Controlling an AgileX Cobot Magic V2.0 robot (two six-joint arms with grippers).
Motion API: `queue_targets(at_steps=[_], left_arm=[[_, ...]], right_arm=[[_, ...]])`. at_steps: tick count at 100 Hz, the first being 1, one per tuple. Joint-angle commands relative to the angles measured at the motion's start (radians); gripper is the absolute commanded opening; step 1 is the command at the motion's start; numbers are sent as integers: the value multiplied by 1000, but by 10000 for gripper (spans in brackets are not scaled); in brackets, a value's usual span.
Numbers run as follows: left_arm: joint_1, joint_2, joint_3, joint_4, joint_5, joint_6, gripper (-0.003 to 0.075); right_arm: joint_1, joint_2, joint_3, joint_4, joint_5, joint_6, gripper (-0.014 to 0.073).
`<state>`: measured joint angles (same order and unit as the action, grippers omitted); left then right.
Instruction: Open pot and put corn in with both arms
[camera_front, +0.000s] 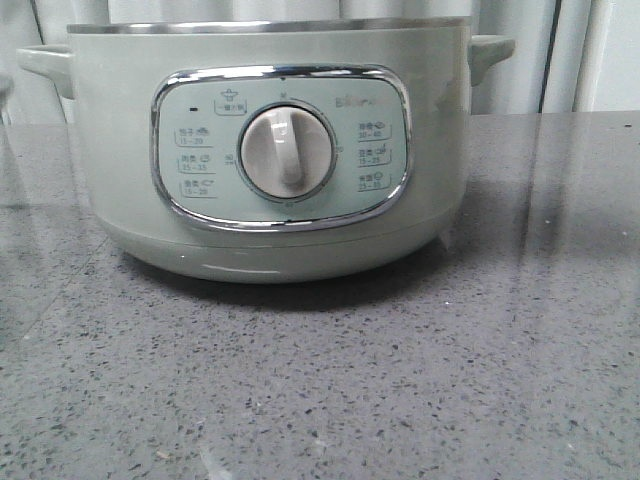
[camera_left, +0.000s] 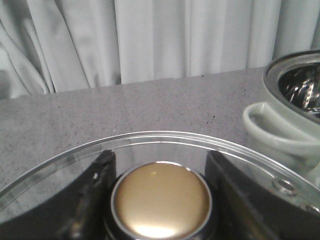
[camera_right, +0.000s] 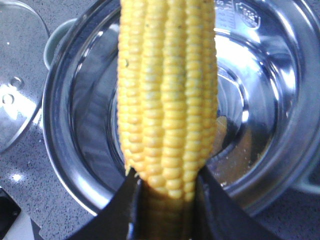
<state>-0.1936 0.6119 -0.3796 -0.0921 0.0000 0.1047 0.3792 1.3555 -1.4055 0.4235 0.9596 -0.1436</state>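
Observation:
The pale sage-green pot (camera_front: 300, 110) stands on the table, its dial panel facing the front camera, with no lid on its steel rim. No gripper or corn shows in the front view. In the right wrist view my right gripper (camera_right: 165, 175) is shut on the lower end of the yellow corn (camera_right: 167, 90), which hangs over the pot's open steel bowl (camera_right: 75, 125). In the left wrist view my left gripper (camera_left: 159, 155) has a finger on each side of the gold knob (camera_left: 160, 200) of the glass lid (camera_left: 165, 136), touching it, beside the pot's handle (camera_left: 280, 130).
The glass lid (camera_right: 15, 65) shows beside the pot on the speckled grey tabletop (camera_front: 450, 380). Pale curtains (camera_left: 150, 40) hang behind the table's far edge.

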Motion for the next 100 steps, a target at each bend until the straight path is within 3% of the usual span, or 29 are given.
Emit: queue_targets(at_steps=[1,40,50,75,100], left_arm=[[4,9,-2,-23,-186,-1,-21],[-1,252,67,-23,-475,-1,-20],[-7,332,67,-11,-545,-65,-20],[-79,475,67,46,-654,-81,-20],[-81,571,67,79,-659,-81,-20]], right_arm=[[6,-7,-54,30,-60,-14,-64],[12,75,-58,34,-97,-14,-64],[12,98,-58,40,-97,-14,-64],[12,109,-58,44,-97,-14,-64],[12,109,-58,44,-89,-14,-32]])
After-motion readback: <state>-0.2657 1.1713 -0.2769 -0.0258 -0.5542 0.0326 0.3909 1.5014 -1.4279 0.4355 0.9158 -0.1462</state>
